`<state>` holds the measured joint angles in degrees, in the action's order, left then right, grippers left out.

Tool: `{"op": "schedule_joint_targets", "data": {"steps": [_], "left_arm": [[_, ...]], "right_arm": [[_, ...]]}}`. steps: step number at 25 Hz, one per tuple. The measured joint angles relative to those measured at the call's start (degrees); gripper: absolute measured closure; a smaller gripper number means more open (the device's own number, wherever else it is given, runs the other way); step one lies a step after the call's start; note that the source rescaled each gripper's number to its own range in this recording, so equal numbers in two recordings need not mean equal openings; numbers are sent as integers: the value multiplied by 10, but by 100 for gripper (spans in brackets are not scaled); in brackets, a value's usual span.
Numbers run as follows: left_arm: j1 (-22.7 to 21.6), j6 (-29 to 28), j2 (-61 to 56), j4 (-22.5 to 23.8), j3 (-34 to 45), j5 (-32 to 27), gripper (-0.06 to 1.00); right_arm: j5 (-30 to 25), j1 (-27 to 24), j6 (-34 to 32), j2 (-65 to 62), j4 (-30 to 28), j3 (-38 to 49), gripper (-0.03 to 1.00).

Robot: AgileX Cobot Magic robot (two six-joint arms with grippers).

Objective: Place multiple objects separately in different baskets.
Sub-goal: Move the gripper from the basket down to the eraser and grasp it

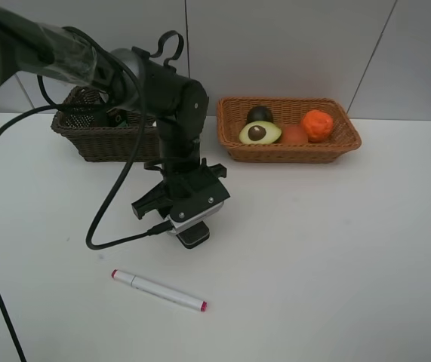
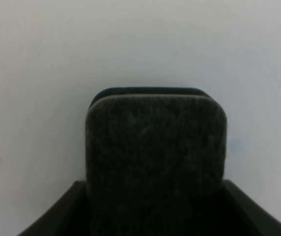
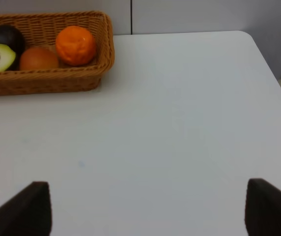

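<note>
You have the eraser block just left of frame centre between the left gripper jaws, pinched or not I cannot tell, so clamp squarely before lifting toward the dark basket upper left

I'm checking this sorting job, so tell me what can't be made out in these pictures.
Dark basket: high view, contents mostly hidden by the left arm.
Eraser: left wrist view, too close to tell whether the left claw grips it.
Right claw: outside the high view.
</note>
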<state>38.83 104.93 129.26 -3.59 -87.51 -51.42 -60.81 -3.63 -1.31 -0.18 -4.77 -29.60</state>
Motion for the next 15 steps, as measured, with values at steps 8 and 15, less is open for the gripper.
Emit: {"op": "schedule_joint_targets", "data": {"steps": [8,15], "left_arm": [[0,-5,0,2,0,-1,41],[0,-10,-8,6,0,-7,41]], "right_arm": [[0,0,0,0,0,0,3],[0,0,0,0,0,0,3]]}}
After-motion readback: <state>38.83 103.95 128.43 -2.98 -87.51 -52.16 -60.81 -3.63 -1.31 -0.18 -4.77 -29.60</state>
